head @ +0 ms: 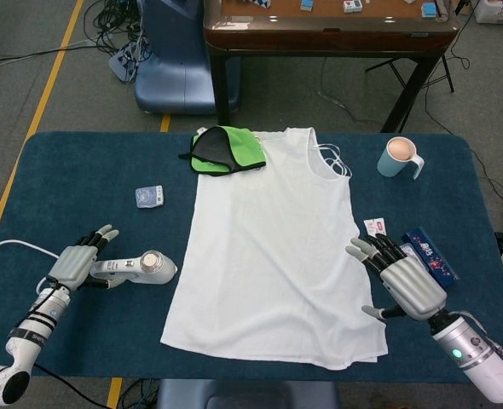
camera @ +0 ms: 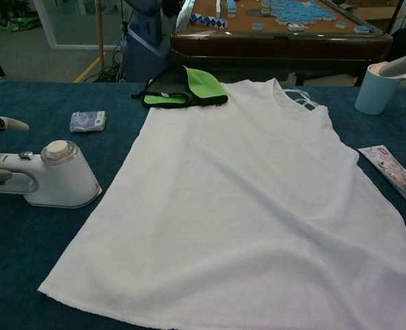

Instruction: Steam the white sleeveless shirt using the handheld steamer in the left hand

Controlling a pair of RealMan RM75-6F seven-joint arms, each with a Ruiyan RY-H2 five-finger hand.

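Note:
The white sleeveless shirt (head: 268, 247) lies flat on the blue table (head: 81, 170), neck toward the far edge; it fills the chest view (camera: 244, 199). The white handheld steamer (head: 145, 268) lies on the table just left of the shirt's lower hem, also seen in the chest view (camera: 55, 179). My left hand (head: 74, 264) is at the end of the steamer's handle with its fingers spread, not wrapped around it; one fingertip (camera: 7, 124) shows at the chest view's left edge. My right hand (head: 402, 283) hovers with fingers spread, holding nothing, by the shirt's lower right edge.
A green and black cloth (head: 226, 150) overlaps the shirt's far left shoulder. A small packet (head: 149, 196) lies left of the shirt. A light blue mug (head: 398, 157) stands far right, with packets and a blue box (head: 426, 256) nearer. A wooden table (head: 328, 25) stands beyond.

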